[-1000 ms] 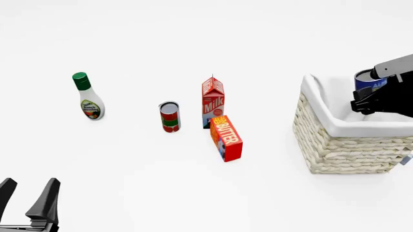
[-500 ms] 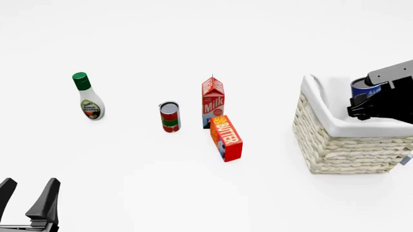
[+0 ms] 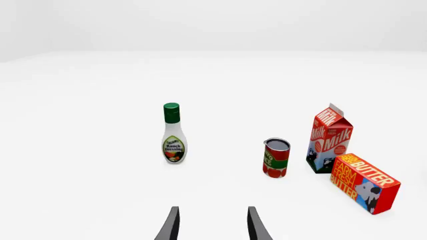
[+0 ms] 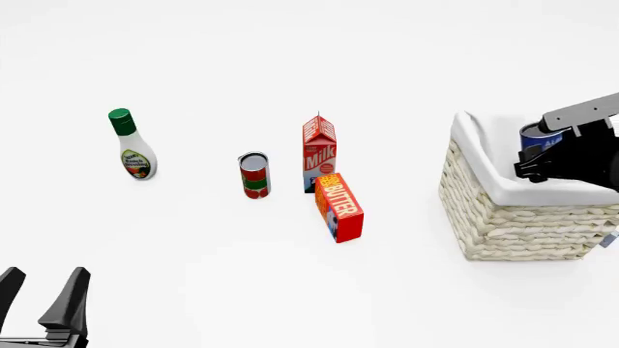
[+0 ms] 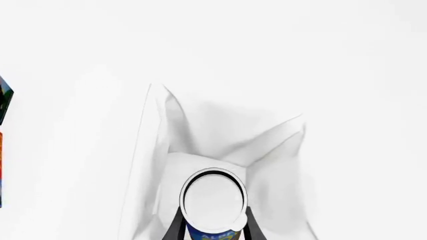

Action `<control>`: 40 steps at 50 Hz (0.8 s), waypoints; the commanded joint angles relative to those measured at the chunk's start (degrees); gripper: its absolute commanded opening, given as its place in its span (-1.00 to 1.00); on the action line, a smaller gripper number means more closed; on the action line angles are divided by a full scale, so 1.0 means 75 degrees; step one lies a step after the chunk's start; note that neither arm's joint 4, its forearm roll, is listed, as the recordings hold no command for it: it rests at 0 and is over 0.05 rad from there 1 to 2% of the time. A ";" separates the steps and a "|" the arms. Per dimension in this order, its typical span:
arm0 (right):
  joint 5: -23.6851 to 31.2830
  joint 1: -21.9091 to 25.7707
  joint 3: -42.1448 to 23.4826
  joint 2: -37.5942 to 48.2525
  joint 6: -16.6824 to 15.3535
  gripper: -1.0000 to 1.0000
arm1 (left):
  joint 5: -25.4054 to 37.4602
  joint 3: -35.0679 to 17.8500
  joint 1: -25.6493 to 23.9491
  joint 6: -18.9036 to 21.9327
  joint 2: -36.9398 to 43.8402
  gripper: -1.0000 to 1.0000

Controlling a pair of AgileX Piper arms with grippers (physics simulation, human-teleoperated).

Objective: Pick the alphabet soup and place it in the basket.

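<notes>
At about three o'clock in the front view, over the open top of the basket point(image 4: 503, 217), the right gripper point(image 4: 538, 161) pinches the alphabet soup point(image 4: 535, 138) between its fingers. The can stands upright, its blue label showing above the black gripper body, its lower part hidden behind the gripper and the basket's white lining. In the right wrist view the alphabet soup point(image 5: 213, 200) shows its pale round top with the dark fingers point(image 5: 175, 227) pressed against its sides, and the cloth-lined inside of the basket point(image 5: 220, 130) lies directly beyond it; whether the can touches the basket floor cannot be told.

At seven o'clock in the front view, low at the near edge, the left gripper point(image 4: 40, 290) hangs with its fingers spread and nothing between them; the left wrist view shows the same two finger tips point(image 3: 171, 227) apart over the bare white bench point(image 4: 290, 290).

Near the middle of the bench stand a red can with a green band point(image 4: 255, 175), a milk carton point(image 4: 320, 153) just to its three o'clock side, and a butter box point(image 4: 338, 206) lying close in front of the carton, at its five o'clock. A ranch dressing bottle point(image 4: 130, 144) with a green cap stands well apart at nine o'clock.
</notes>
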 commanded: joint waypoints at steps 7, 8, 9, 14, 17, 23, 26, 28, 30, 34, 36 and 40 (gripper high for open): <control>-0.0119 -0.0001 -0.0059 0.0121 0.0186 -1.00 | 0.0000 0.0000 0.0000 0.0000 0.0000 1.00; -0.0119 -0.0002 -0.0059 0.0126 0.0181 -1.00 | 0.0000 0.0000 0.0000 0.0000 0.0000 1.00; -0.0119 -0.0015 -0.0070 0.0138 0.0176 -1.00 | 0.0000 0.0000 0.0000 0.0000 0.0000 1.00; -0.0114 -0.0064 -0.0116 0.0157 0.0159 -1.00 | 0.0000 0.0000 0.0000 0.0000 0.0000 1.00; -0.0137 -0.0073 -0.0108 0.0164 0.0148 1.00 | 0.0000 0.0000 0.0000 0.0000 0.0000 1.00; -0.0151 -0.0092 -0.0123 0.0170 0.0136 1.00 | 0.0000 0.0000 0.0000 0.0000 0.0000 1.00; -0.0156 -0.0091 -0.0104 0.0167 0.0126 1.00 | 0.0000 0.0000 0.0000 0.0000 0.0000 1.00; -0.0141 -0.0092 -0.0123 0.0166 0.0143 1.00 | 0.0000 0.0000 0.0000 0.0000 0.0000 1.00; -0.0141 -0.0095 -0.0123 0.0172 0.0134 1.00 | 0.0000 0.0000 0.0000 0.0000 0.0000 1.00; -0.0139 -0.0099 -0.0132 0.0181 0.0126 1.00 | 0.0000 0.0000 0.0000 0.0000 0.0000 1.00; -0.0145 -0.0107 -0.0144 0.0195 0.0118 1.00 | 0.0000 0.0000 0.0000 0.0000 0.0000 1.00; -0.0158 -0.0101 -0.0155 0.0219 0.0117 1.00 | 0.0000 0.0000 0.0000 0.0000 0.0000 1.00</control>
